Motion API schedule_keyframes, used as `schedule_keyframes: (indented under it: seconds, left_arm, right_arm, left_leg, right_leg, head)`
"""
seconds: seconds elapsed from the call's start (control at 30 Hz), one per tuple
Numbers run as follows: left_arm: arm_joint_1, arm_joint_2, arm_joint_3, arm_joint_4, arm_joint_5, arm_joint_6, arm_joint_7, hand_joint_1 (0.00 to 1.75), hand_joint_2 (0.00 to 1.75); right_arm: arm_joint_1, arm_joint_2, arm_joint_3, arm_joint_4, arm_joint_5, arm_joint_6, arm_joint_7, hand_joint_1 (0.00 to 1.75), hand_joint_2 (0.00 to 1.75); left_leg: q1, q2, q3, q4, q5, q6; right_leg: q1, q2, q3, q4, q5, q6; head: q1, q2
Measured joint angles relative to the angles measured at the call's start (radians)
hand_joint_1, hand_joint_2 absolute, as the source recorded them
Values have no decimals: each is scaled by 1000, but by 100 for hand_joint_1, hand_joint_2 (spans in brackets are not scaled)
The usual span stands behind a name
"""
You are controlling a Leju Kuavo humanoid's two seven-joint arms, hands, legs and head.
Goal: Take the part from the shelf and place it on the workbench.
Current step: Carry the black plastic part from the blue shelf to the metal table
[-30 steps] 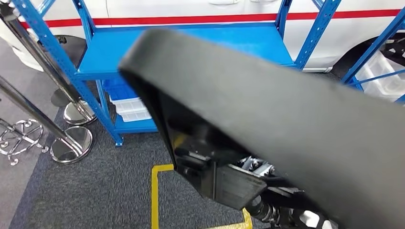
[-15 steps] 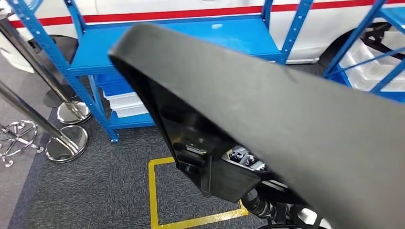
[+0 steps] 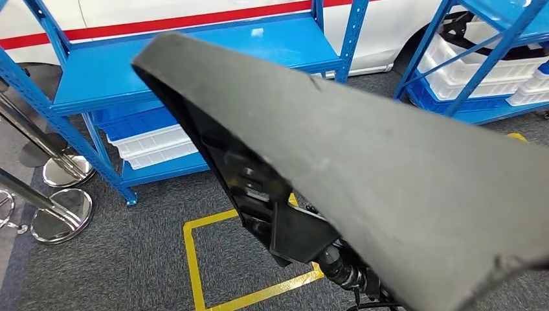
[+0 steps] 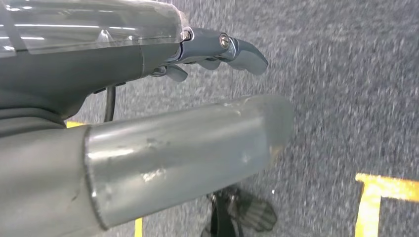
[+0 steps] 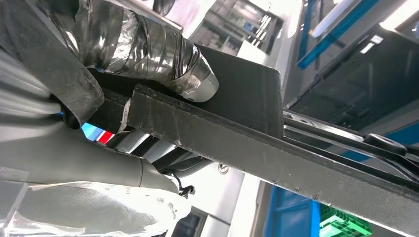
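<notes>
Head view: the large grey part (image 3: 362, 162) is carried in front of the blue shelf (image 3: 194, 58), above the yellow floor marking (image 3: 194, 259).

Left wrist view: left hand (image 4: 148, 113) hangs over grey carpet (image 4: 346, 74), fingers (image 4: 237, 49) loosely extended and apart, holding nothing.

Right wrist view: right hand (image 5: 118, 79) grips the part's edge, taped thumb (image 5: 163, 59) pressed on its upper face.

The part (image 3: 388, 162) sits right up close, running from about 10 o'clock down to 4 o'clock. The right hand (image 5: 148, 54) grips its edge. Behind it at 11 o'clock is a shelf (image 3: 194, 58) with bins (image 3: 152, 146) on a lower level. Another rack (image 3: 479, 58) stands at 2 o'clock, stanchion bases (image 3: 61, 207) at 9, floor tape (image 3: 194, 259) at 6.
</notes>
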Motion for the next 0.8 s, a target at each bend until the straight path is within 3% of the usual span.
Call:
schedule_keyframes:
  seconds: [0.07,0.1,0.17,0.23,0.27,0.3,0.33,0.4,0.43,0.5,0.53,0.6,0.67,0.7,0.73,0.77,0.8]
  left_arm:
    - [-4,2,4,0,-3,23,-11,0,0]
    - [-6,3,6,0,-4,32,-17,0,0]
    - [-7,4,13,0,-6,37,-29,0,0]
    - [-7,6,18,0,-7,38,-35,0,0]
    - [-7,7,19,0,-7,38,-36,0,0]
    - [-8,7,20,0,-8,37,-38,0,0]
    - [-9,8,20,0,-8,35,-42,0,0]
    - [-12,11,21,0,-10,26,-55,0,0]
    - [-13,14,23,0,-11,21,-63,0,0]
    - [-20,22,26,-1,-11,15,-76,0,0]
    - [-24,27,28,-2,-11,13,-81,0,0]
    - [-30,37,35,-4,-7,9,-90,0,0]
    - [-27,46,46,-4,1,3,-98,0,0]
    - [-25,49,52,-4,7,-2,-101,0,0]
    - [-22,51,59,-4,12,-7,-104,0,0]
    - [-20,52,65,-4,15,-12,-107,0,0]
    - [-18,53,71,-4,17,-17,-109,0,0]
  right_arm:
    - [-2,0,2,0,7,-12,7,175,175]
    - [-5,-1,3,0,12,-19,12,175,175]
    - [-9,-2,7,2,18,-32,17,175,175]
    - [-9,-2,10,4,22,-41,20,175,175]
    - [-9,-3,12,6,24,-43,23,175,175]
    - [-9,-4,13,7,26,-46,26,175,175]
    - [-10,-4,15,7,29,-51,28,175,175]
    - [-19,-5,17,9,35,-67,35,175,175]
    - [-24,-5,18,10,38,-75,39,175,175]
    - [-31,-5,19,13,41,-86,45,175,175]
    - [-31,-5,19,14,42,-89,46,175,175]
    - [-29,-6,19,13,43,-94,38,175,175]
    - [-15,-9,19,11,43,-93,4,175,175]
    - [3,-14,17,6,42,-87,-24,175,175]
    - [27,-22,14,-1,43,-78,-53,175,175]
    - [52,-31,9,-11,43,-67,-78,175,175]
    - [74,-39,4,-21,44,-54,-94,175,175]
  left_leg:
    - [5,21,0,-9,8,12]
    - [8,32,-2,-13,12,18]
    - [7,55,-7,-13,15,24]
    - [7,79,-11,-11,15,24]
    - [7,91,-11,-10,14,24]
    - [7,102,-10,-9,14,22]
    - [7,113,-7,-9,12,20]
    - [3,131,-4,-8,9,9]
    - [1,140,-3,-7,7,3]
    - [-2,159,-1,-9,7,-8]
    - [0,160,-1,-6,2,-13]
    - [4,122,-21,41,-34,-20]
    - [5,69,-79,166,-102,-23]
    - [5,56,-112,235,-128,-23]
    - [4,51,-135,279,-136,-22]
    - [4,49,-142,287,-124,-20]
    - [4,46,-130,251,-91,-16]
  right_leg:
    - [2,-17,-13,20,-14,11]
    - [3,-37,-30,57,-39,15]
    - [-2,-69,-88,185,-108,23]
    - [-9,-77,-130,282,-140,29]
    - [-12,-81,-124,278,-128,31]
    - [-14,-87,-97,233,-100,31]
    - [-15,-102,-56,160,-65,30]
    - [-6,-139,11,33,-26,22]
    - [-1,-149,24,4,-22,17]
    - [3,-135,19,-3,-22,5]
    - [1,-125,18,-6,-19,-1]
    - [-4,-106,17,-13,-13,-16]
    - [-4,-86,17,-15,-10,-24]
    - [-3,-74,16,-15,-10,-25]
    - [-1,-63,17,-14,-10,-26]
    - [0,-51,17,-13,-10,-26]
    - [2,-37,18,-12,-10,-27]
  head:
    - [0,0]
    - [1,0]
    - [1,0]
    - [1,0]
    - [1,0]
    - [1,0]
    - [1,0]
    - [1,0]
    - [1,0]
    - [1,0]
    - [1,0]
    - [1,0]
    - [0,0]
    - [0,0]
    - [0,0]
    - [0,0]
    - [0,0]
